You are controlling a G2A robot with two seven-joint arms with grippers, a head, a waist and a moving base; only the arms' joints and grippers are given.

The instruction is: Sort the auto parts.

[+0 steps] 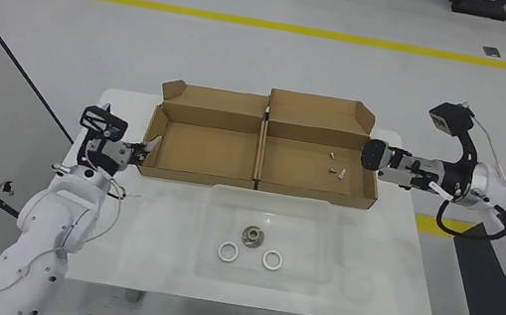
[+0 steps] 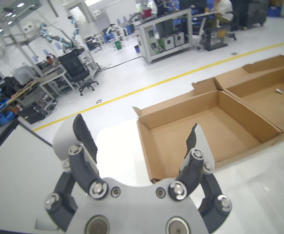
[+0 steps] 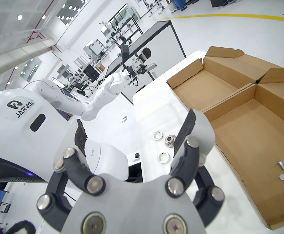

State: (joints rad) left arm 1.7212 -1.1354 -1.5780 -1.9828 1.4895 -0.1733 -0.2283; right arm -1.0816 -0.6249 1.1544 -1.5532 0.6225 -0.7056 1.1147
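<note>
No lettering, number, label or sign can be read on the boxes (image 1: 204,149), the parts (image 1: 251,235) or the bench (image 1: 395,272).

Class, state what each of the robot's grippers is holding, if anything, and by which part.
Nothing is held: the left gripper and right gripper both show open, empty jaws.
</note>
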